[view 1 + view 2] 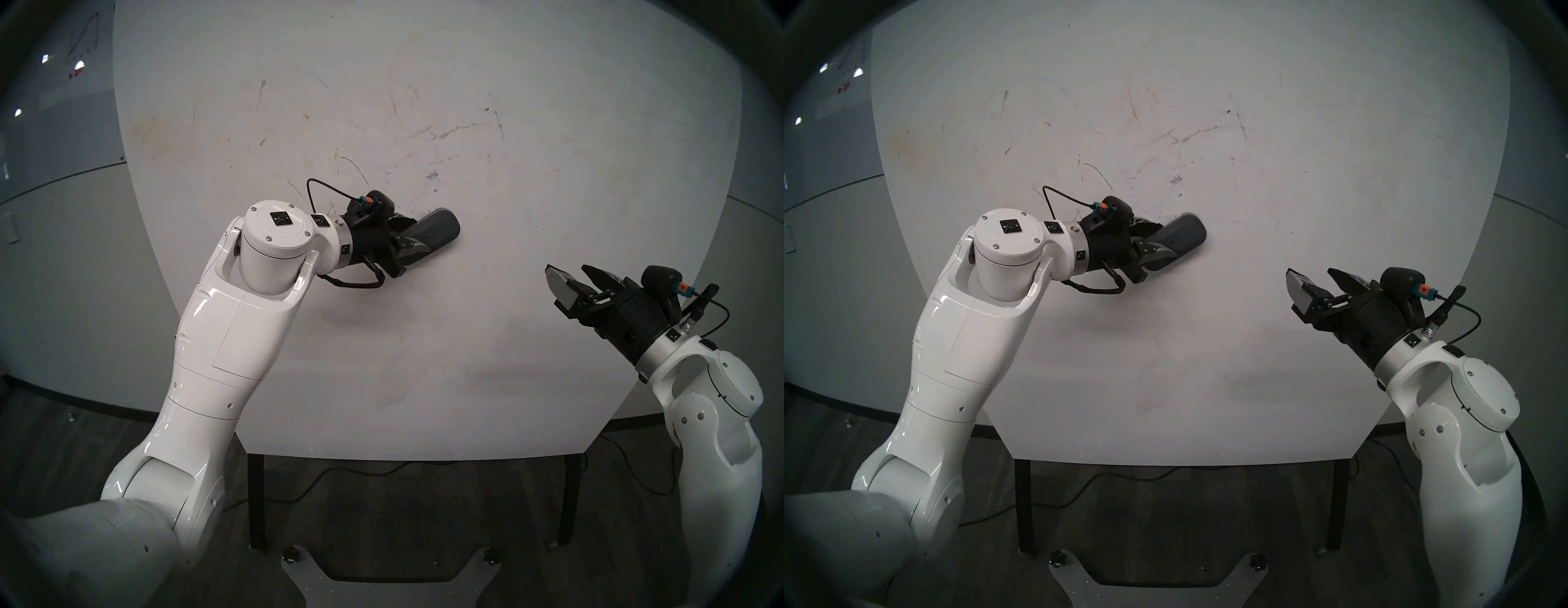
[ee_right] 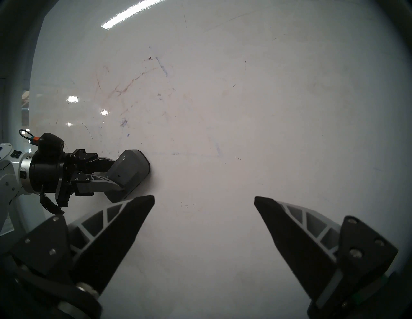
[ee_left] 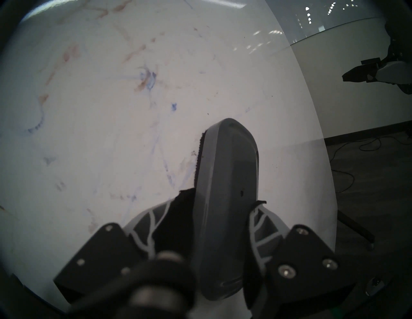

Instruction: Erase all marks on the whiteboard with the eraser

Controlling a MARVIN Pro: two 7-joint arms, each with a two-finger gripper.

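the eraser lies with its felt side against the whiteboard, near the board's middle, pinched between the two fingers of the left gripper. faint blue marks and smears remain just beyond its tip. the right gripper hangs well apart to the right, jaws spread and holding nothing.
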